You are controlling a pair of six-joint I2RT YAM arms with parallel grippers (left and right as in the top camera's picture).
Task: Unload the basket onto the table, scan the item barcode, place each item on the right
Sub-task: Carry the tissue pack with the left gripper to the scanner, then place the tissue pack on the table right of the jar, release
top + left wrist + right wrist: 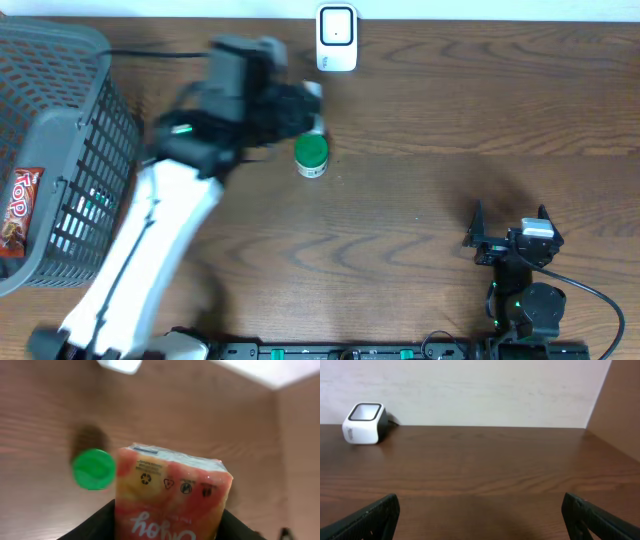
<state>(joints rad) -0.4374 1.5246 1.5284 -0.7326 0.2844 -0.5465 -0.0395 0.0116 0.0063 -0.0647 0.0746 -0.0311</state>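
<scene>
A pink packet (172, 490) sits clamped in the left gripper (170, 527), a green-capped bottle (93, 469) near it; the right gripper (480, 510) stands wide apart.

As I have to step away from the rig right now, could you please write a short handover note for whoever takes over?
Left gripper: shut on the pink-orange soft packet, near the green-capped bottle.
Right gripper: open, empty, at the near right.
White box-shaped scanner: at the far edge, beyond the packet.
Grey mesh basket: far left, a red snack packet in it.
Done: packet picked up. Left: show its barcode to the scanner; no barcode is in view.
</scene>
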